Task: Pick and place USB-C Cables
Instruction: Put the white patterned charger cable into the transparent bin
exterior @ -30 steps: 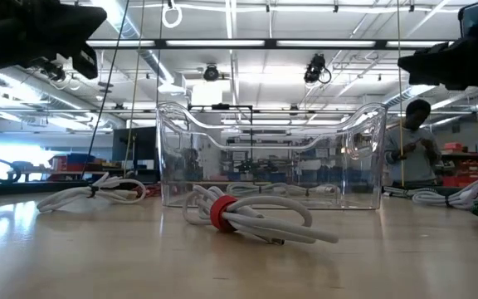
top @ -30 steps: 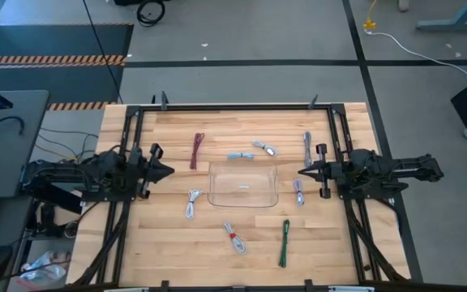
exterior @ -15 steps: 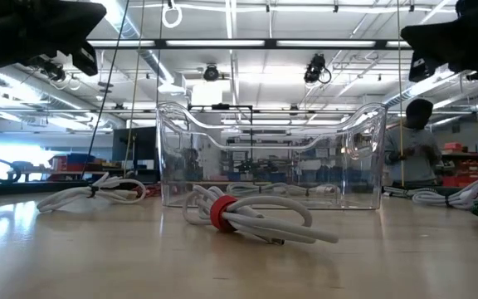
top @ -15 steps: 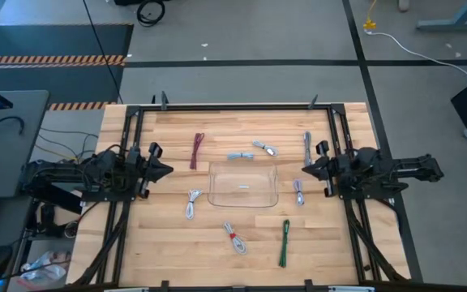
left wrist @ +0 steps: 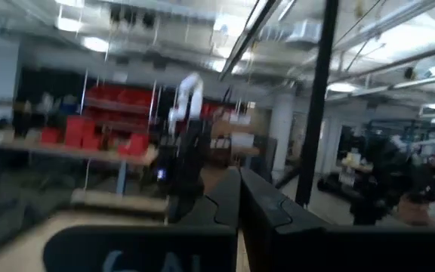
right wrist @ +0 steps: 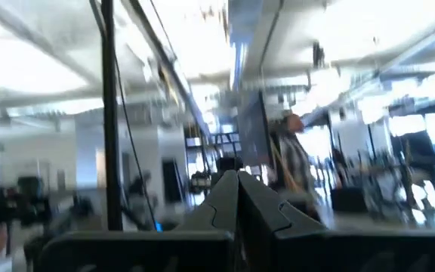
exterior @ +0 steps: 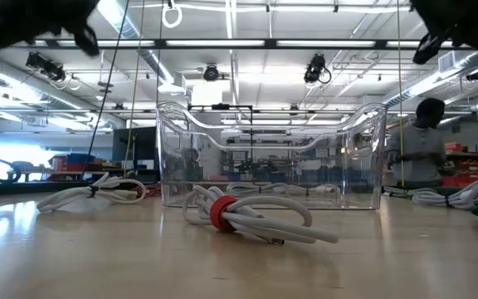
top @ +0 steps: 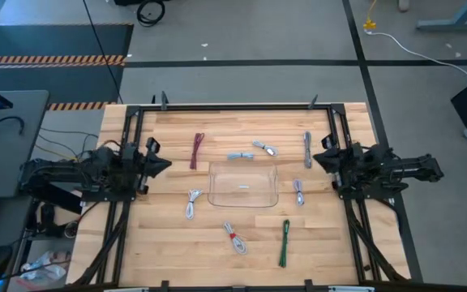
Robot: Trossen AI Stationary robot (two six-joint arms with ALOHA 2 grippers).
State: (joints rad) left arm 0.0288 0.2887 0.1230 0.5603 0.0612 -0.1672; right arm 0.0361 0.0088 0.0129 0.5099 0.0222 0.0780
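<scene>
1. Both grippers have their fingers pressed together and hold nothing. In the left wrist view the left gripper [left wrist: 239,198] shows two dark fingers meeting in one seam; the right wrist view shows the same for the right gripper [right wrist: 238,198].
2. In the high view the left gripper [top: 166,164] sits at the middle left of the frame, pointing toward the table centre. The right gripper [top: 318,159] sits at the middle right, pointing back toward it.
3. The USB-C Cables lie scattered on the wooden table [top: 160,243] around a clear tray [top: 243,185] at the centre, all apart from both sets of fingers.
4. Nearest the left gripper is the dark red cable [top: 197,150], to its right and a little higher in the frame. A white cable [top: 192,203] lies lower, just left of the tray.
5. Nearest the right gripper is a grey cable [top: 307,149], just left of the fingertips. Another pale cable [top: 298,192] lies below it, just beside the tray's right edge.
6. Two small pale cables [top: 264,148] and [top: 238,156] lie above the tray. A white cable with a red tie [top: 234,237] and a green cable [top: 284,242] lie below it.
7. Only the low view shows the red-tied cable [exterior: 247,214] up close, lying in front of the tray [exterior: 372,158], and a person [exterior: 426,154] standing in the room at the right.
8. The wrist views show only the room beyond, with no cable in sight; the high view alone shows the whole layout.
</scene>
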